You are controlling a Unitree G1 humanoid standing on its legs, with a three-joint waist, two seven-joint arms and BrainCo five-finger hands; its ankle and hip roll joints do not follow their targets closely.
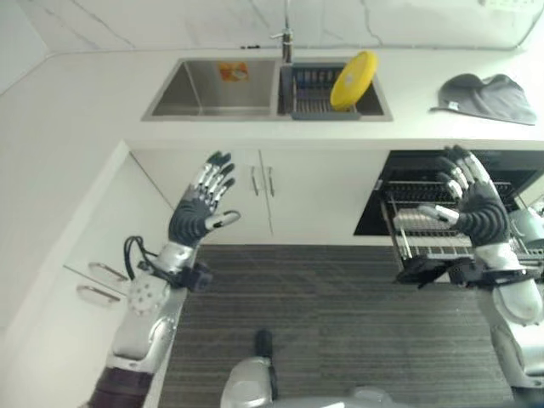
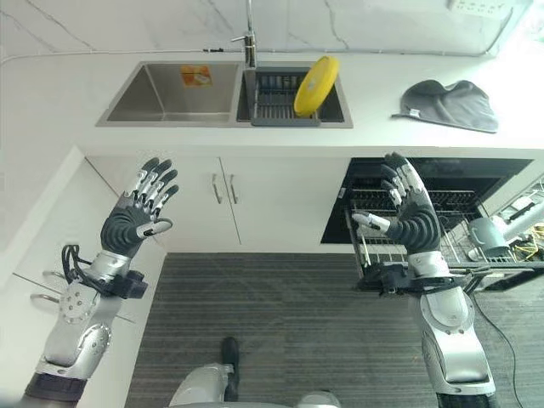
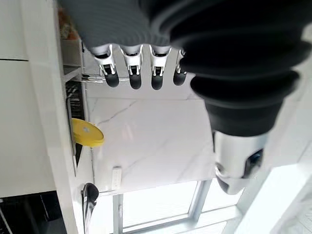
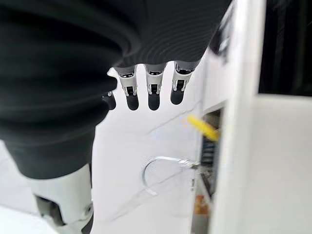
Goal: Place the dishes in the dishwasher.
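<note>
A yellow plate leans upright in a dark drying rack inside the right basin of the sink. The dishwasher stands open under the counter at the right, its wire rack pulled out. My left hand is raised in front of the cabinet doors, fingers straight and spread, holding nothing. My right hand is raised over the pulled-out rack, also open and holding nothing. The plate shows past my left hand's fingers in the left wrist view.
A grey cloth lies on the white counter at the right. The tap stands behind the sink. An orange sticker is on the back wall of the left basin. White cabinet doors with handles are below the sink. Grey floor lies in front.
</note>
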